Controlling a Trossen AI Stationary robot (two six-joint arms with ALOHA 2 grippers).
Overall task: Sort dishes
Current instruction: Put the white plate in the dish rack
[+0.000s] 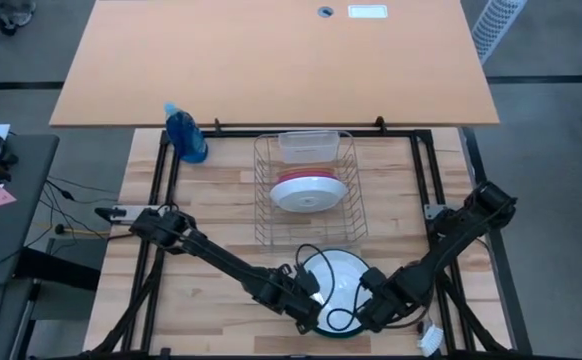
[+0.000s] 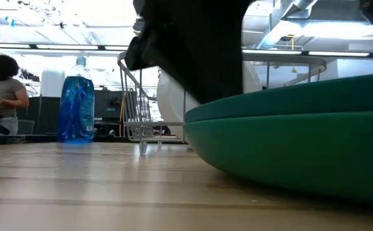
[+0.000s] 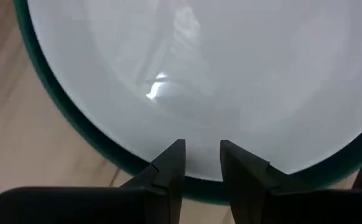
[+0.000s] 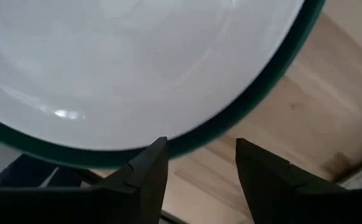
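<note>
Green-rimmed white plate (image 1: 333, 285) could skid off its stack: left gripper (image 3: 202, 163) at seven o'clock, right gripper (image 4: 198, 163) at five, both spread, unclamped.

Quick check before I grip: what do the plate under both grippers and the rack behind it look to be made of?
Plate: white face, dark green rim, looks like glazed ceramic or melamine; a sharp light glint on a smooth surface. I cannot tell which. Rack: thin bare metal wire, silvery and open-gridded.
</note>
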